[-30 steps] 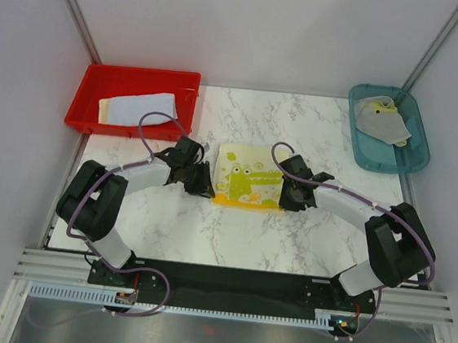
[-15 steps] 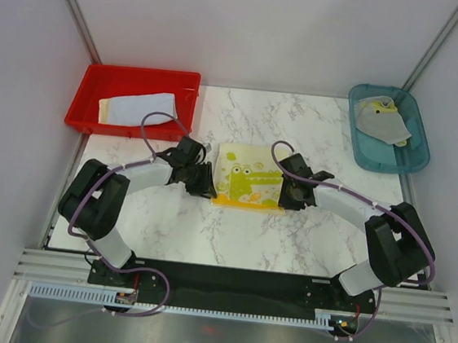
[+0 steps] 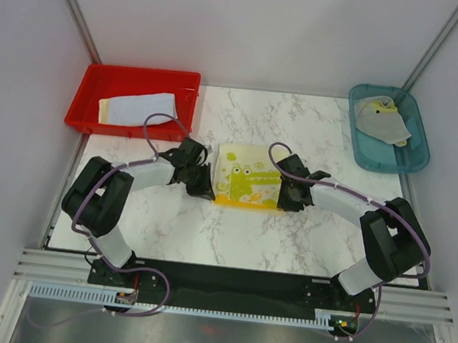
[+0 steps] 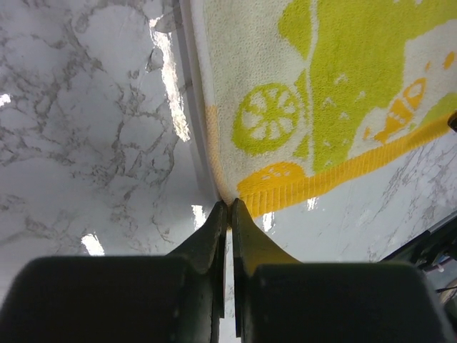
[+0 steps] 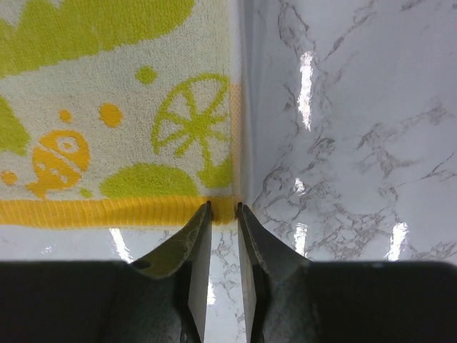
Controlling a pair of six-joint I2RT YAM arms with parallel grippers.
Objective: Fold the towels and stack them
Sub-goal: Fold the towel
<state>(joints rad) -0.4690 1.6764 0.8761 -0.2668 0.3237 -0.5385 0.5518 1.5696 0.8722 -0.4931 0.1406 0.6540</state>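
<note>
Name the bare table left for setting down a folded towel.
Free: marble behind the crocodile towel, between red bin and teal bin; the near strip by the arm bases. Crowded: towel's near corners, at left tool and right tool.

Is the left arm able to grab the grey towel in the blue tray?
Probably not. The grey towel lies in the blue tray at the far right corner; the left gripper is closed at the crocodile towel mid-table, and the right arm lies between.
</note>
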